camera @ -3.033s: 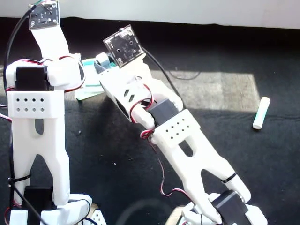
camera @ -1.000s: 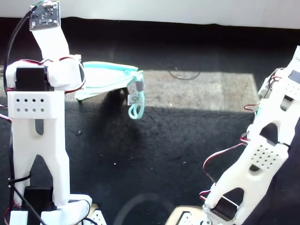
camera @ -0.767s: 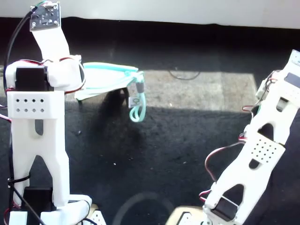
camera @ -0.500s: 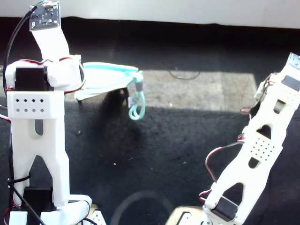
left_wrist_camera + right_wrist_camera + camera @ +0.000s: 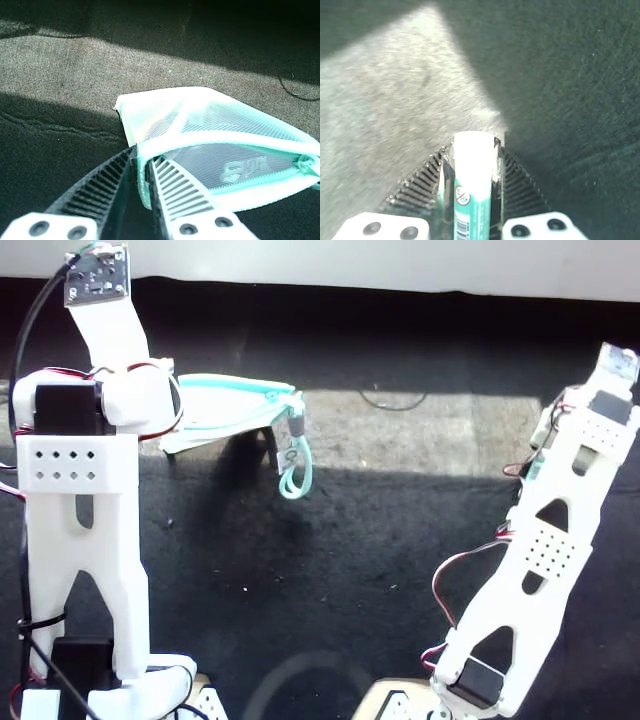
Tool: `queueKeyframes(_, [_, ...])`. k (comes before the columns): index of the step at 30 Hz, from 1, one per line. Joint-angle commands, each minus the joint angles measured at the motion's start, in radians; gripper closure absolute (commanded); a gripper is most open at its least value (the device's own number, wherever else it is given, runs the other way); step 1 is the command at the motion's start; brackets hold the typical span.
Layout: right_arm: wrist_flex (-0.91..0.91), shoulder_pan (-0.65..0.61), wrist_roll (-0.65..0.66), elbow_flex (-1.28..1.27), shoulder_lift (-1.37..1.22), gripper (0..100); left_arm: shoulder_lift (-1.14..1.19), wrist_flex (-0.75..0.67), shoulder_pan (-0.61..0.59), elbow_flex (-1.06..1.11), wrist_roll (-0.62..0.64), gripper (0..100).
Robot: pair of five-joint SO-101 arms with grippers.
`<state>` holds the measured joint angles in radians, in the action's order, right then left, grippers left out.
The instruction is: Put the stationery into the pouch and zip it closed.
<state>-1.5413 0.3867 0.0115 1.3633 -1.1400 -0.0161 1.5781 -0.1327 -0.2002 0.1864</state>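
Since three seconds ago right arm (image 5: 540, 570) swung off the pouch to the table's right side. The stick (image 5: 471, 172) left the mat (image 5: 350, 570) and is now clamped in right gripper (image 5: 472, 148), lengthwise along the fingers, white end past the tips. Farther back, left gripper (image 5: 140, 156) pinches pouch (image 5: 215, 145) by its edge. Pouch's long axis runs across the table, with the loop (image 5: 293, 472) end toward right arm. Left arm (image 5: 80, 490) hides the gripped end in the high view. Thin cable (image 5: 395, 398) lies beyond.

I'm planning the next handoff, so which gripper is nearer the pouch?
Left. The left gripper is clamped on the pouch's edge; the right gripper is far off at the opposite side, holding a stick.
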Motion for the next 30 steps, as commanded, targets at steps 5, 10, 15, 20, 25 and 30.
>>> queueKeyframes(5, [-0.226,-0.166,-0.003,0.312,0.124,99.3,0.079,0.021,0.008,0.018,0.008,99])
queueKeyframes(10, [-0.225,-0.262,-0.008,0.176,0.127,99.3,0.079,0.026,0.008,0.018,0.008,99])
queueKeyframes(15, [-0.225,-0.351,-0.009,-0.024,0.157,99.3,0.079,0.026,0.005,0.018,0.008,99])
queueKeyframes(20, [-0.225,-0.438,-0.011,-0.217,0.318,99.3,0.081,0.02,0.005,0.018,0.008,99])
queueKeyframes(25, [-0.222,-0.536,-0.011,-0.463,0.513,99.3,0.081,0.02,0.005,0.018,0.006,99])
queueKeyframes(30, [-0.134,-0.604,-0.011,-0.705,0.641,99.3,0.081,0.02,0.004,0.018,0.006,99])
